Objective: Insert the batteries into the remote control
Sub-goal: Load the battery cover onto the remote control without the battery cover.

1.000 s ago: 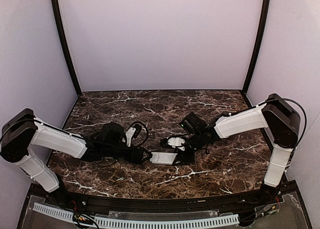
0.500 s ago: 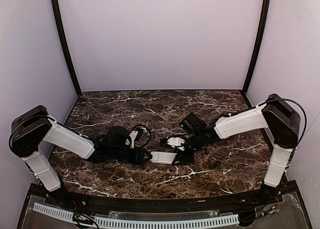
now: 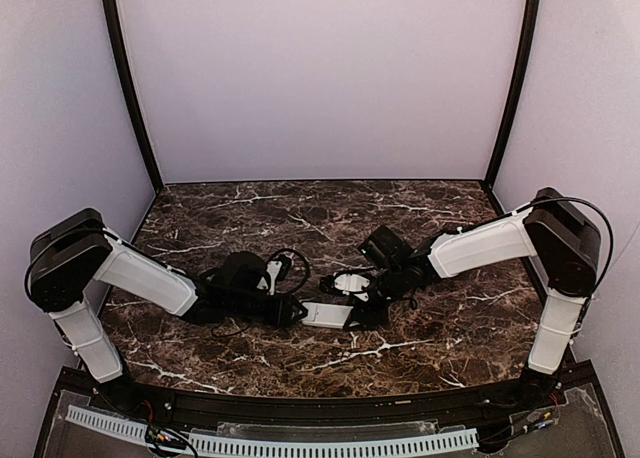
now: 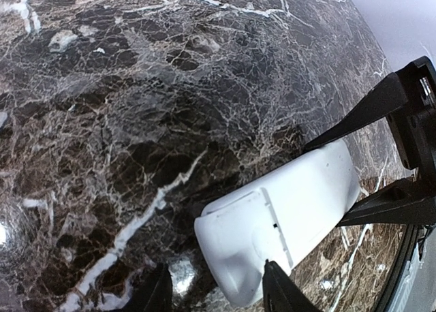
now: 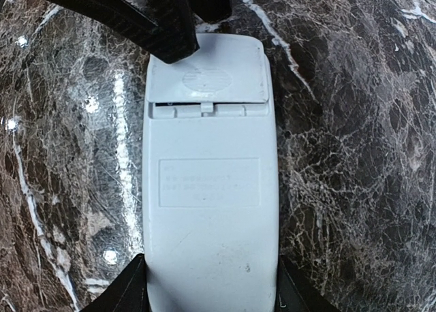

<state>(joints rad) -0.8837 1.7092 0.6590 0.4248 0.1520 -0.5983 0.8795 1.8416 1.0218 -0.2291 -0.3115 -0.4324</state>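
The remote control [image 3: 327, 315] lies back up on the marble table, between my two grippers. In the right wrist view its plain white back [image 5: 210, 210] fills the middle, with the battery cover [image 5: 208, 77] on at the far end. My right gripper [image 5: 211, 291] is shut on the remote's near end, one finger on each long side. My left gripper [image 4: 214, 288] is open at the cover end [image 4: 252, 251]; one fingertip [image 5: 170, 46] rests on the cover's corner. No batteries are in view.
The dark marble table [image 3: 430, 338] runs to purple walls behind and at both sides. Both arms lie low over the table and meet at its front middle [image 3: 330, 313]. Black cables loop by the left wrist [image 3: 285, 263].
My left arm has reached further right, bringing its gripper up to the remote's cover end. The remote and the right gripper have hardly moved.
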